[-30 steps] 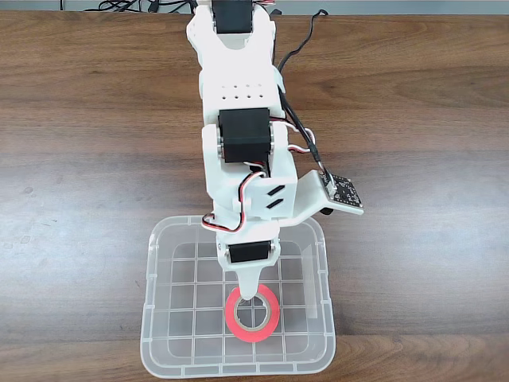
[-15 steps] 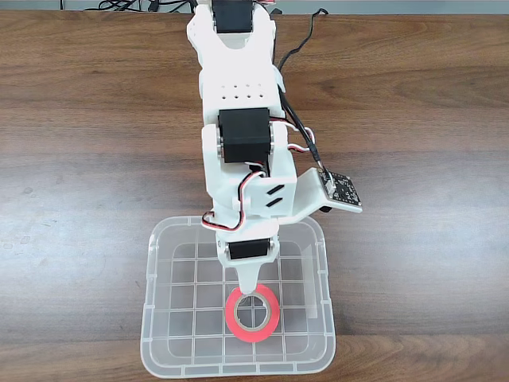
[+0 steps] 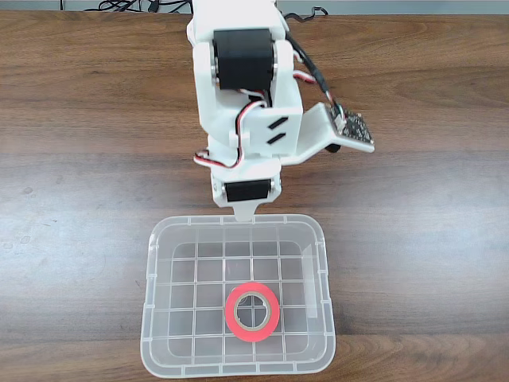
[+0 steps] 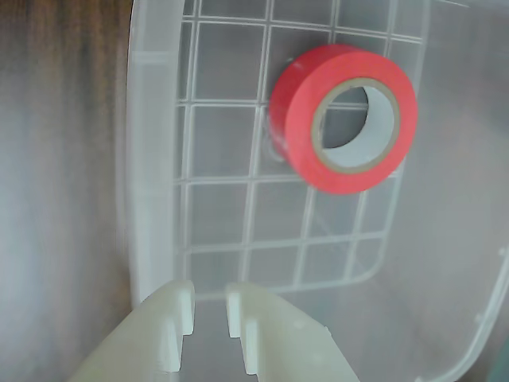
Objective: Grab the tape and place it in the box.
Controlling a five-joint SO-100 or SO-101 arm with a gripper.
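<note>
The red tape point(image 3: 231, 312) lies flat on the ribbed bottom of the clear box point(image 3: 151, 274), right of centre toward the near wall. My gripper point(image 3: 245, 213) hangs just beyond the box's far rim, apart from the tape, its fingers together with nothing between them. In the wrist view the tape point(image 4: 293, 119) rests on the grid at upper right, well away from the pale fingertips point(image 4: 179, 318) at the bottom edge. The gripper point(image 4: 211, 312) sits over the box wall point(image 4: 151, 159) there.
Brown wooden table point(image 3: 421, 239) spreads out on both sides of the box. A small circuit board point(image 3: 354, 127) sticks out from the arm, on the right in the top view. Cables point(image 3: 310, 16) lie at the table's far edge.
The arm has pulled back from the box: the gripper tip was over the tape inside the box and now sits at the far rim. The tape has stayed put.
</note>
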